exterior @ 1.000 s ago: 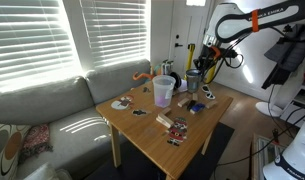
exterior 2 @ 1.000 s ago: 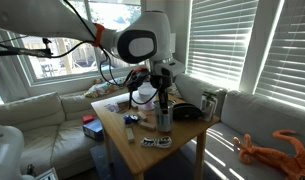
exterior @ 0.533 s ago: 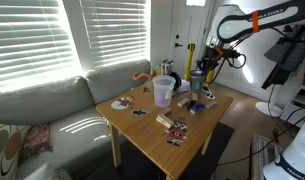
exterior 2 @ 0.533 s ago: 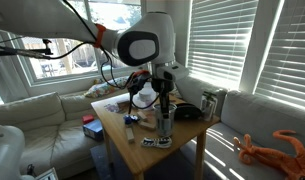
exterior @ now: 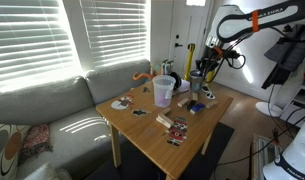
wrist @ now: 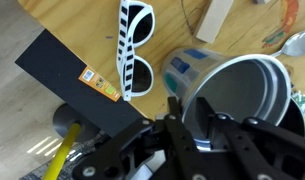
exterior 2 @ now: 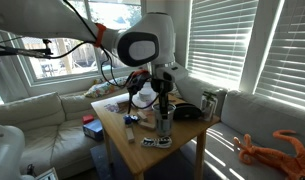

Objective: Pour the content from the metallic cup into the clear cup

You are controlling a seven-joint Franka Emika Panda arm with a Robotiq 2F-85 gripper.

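The metallic cup (exterior: 195,86) stands upright on the wooden table (exterior: 152,135), near its far corner. It also shows in an exterior view (exterior 2: 164,123) and fills part of the wrist view (wrist: 242,92). My gripper (wrist: 192,120) comes down from above with one finger outside the rim and one inside, opening at the cup's wall. The gripper shows in both exterior views (exterior: 198,72) (exterior 2: 164,103). The clear cup (exterior: 164,92) stands upright on the table a short way from the metallic cup, and shows partly behind the arm in an exterior view (exterior 2: 142,96).
White sunglasses (wrist: 133,45) and a wooden block (wrist: 216,20) lie on the table beside the metallic cup. Small items are scattered across the table (exterior: 175,125). A grey sofa (exterior: 42,115) stands alongside, with window blinds behind it.
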